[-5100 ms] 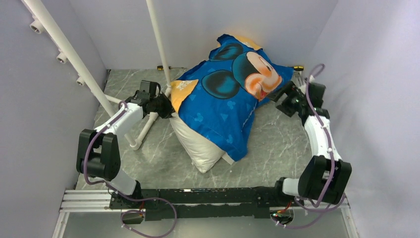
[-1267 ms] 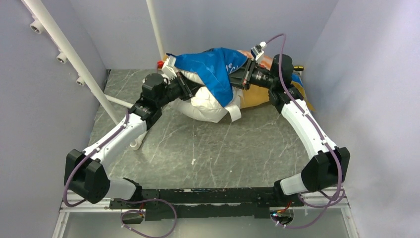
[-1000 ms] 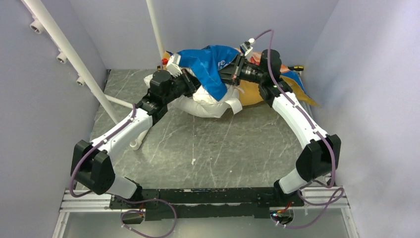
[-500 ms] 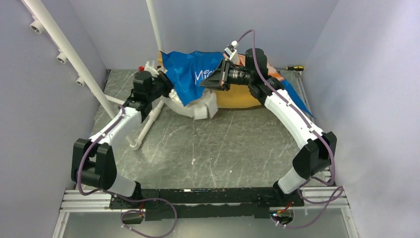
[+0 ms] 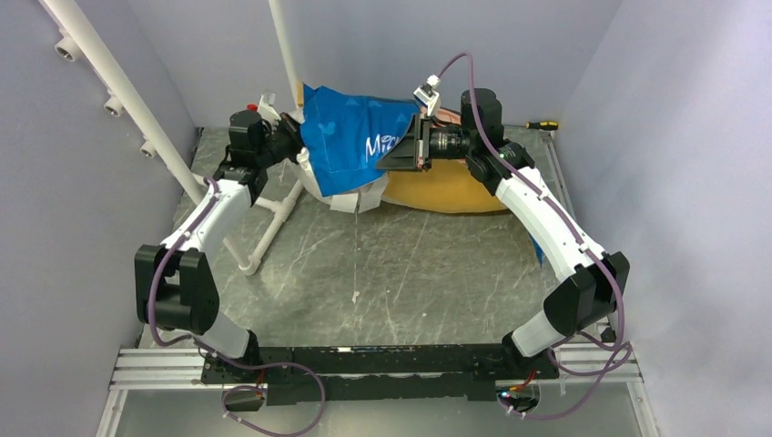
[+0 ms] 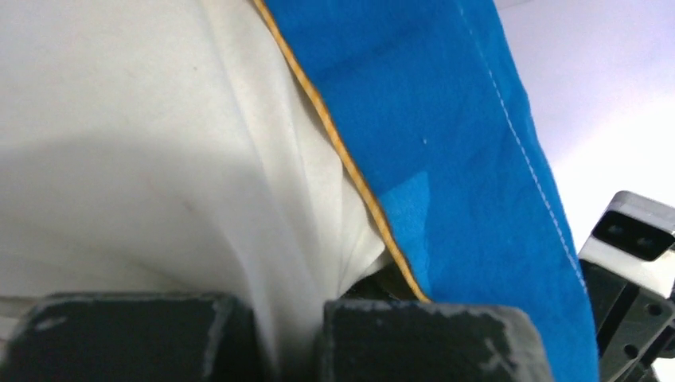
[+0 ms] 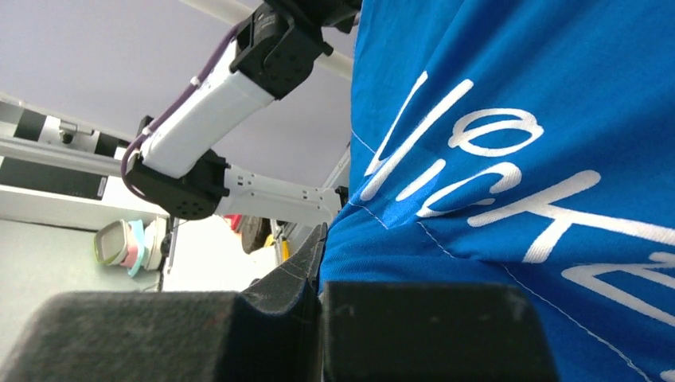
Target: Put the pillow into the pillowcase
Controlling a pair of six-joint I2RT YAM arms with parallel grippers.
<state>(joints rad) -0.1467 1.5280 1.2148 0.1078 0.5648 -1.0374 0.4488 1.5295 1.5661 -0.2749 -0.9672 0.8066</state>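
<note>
Left wrist: left claw (image 6: 288,338) pinches pillow (image 6: 135,127) beside pillowcase (image 6: 446,135) hem.

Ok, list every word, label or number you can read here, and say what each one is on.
"Mic": white script on the blue pillowcase, top view; the rest is cut off.
"Mick": the same script in the right wrist view; the strokes above and below it are cut off and not readable.
Pillow: no print shows.
Nothing else carries readable text.
</note>
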